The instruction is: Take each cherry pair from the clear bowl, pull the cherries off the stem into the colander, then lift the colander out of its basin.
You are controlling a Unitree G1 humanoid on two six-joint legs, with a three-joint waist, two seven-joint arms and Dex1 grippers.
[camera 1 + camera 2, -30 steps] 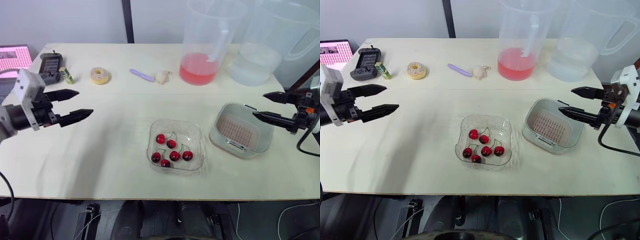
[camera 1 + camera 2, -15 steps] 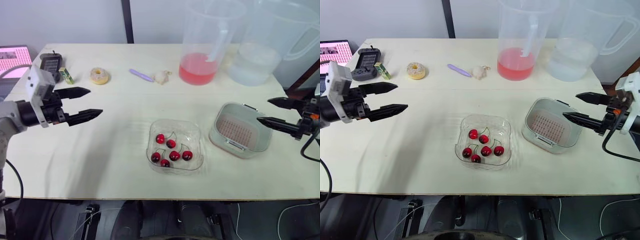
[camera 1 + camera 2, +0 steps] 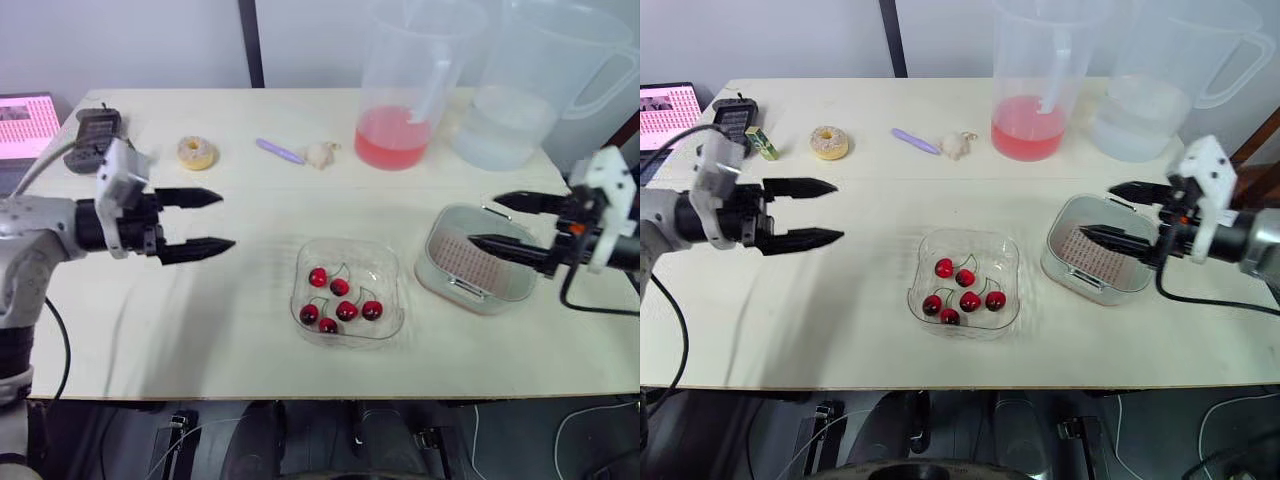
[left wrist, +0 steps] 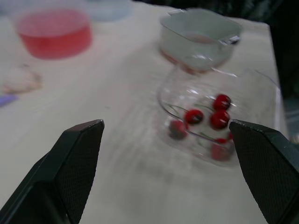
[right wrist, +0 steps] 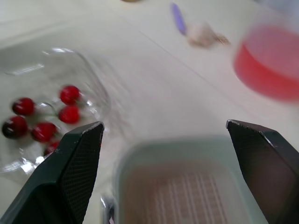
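left gripper (image 3: 228, 220) wide open, empty | right gripper (image 3: 483, 220) likewise, over colander (image 3: 478, 264) | 6 cherries (image 3: 340, 300) in clear bowl (image 3: 303, 258) between both

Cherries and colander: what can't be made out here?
- Cherries: which share a stem is too small in the eye views, blurred in both wrist views.
- Colander: where it meets its basin is blurred in the right wrist view; the right gripper crosses it in the eye views.

open table (image 3: 240, 300) lies between left end effector (image 3: 212, 221) and clear bowl (image 3: 385, 268).
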